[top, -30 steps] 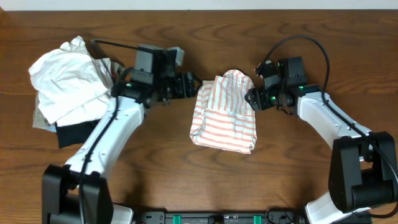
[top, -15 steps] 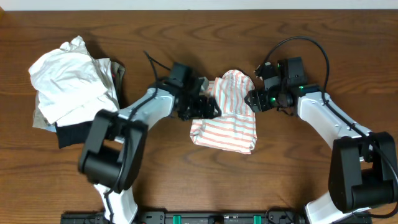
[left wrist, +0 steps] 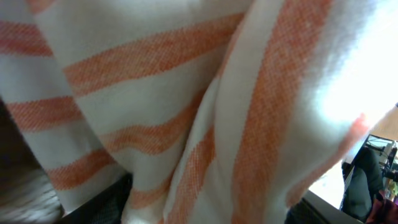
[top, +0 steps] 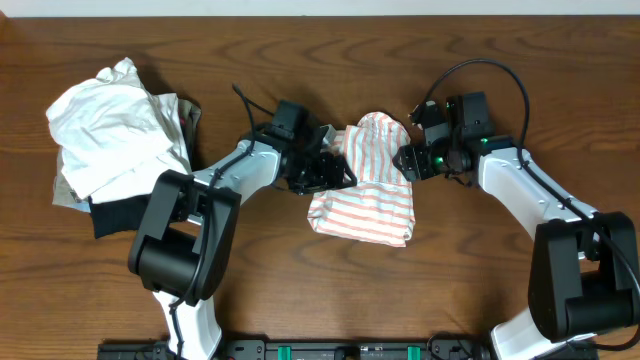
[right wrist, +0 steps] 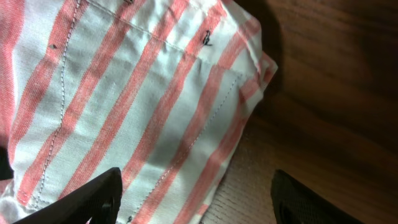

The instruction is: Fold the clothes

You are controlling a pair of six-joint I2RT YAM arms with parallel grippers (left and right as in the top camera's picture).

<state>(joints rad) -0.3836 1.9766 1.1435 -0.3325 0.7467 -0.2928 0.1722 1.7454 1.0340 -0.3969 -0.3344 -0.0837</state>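
Observation:
The striped shirt (top: 362,188), white with salmon-orange stripes, lies folded in a compact bundle at the middle of the table. My left gripper (top: 332,172) is pressed against its left edge. In the left wrist view the striped cloth (left wrist: 186,93) fills the frame and lies between the spread jaws (left wrist: 211,214). My right gripper (top: 404,160) is at the shirt's upper right edge. In the right wrist view its jaws (right wrist: 196,202) are open over the shirt's edge (right wrist: 124,106) and the bare wood. The blue label is hidden.
A pile of other garments sits at the far left: a plain white one (top: 110,125) on top, a black one (top: 118,214) and a beige one under it. The table's back edge (top: 320,14) runs along the top.
My left arm swung from near the pile to the shirt's left edge and has pushed in a little further. The right arm has stayed put.

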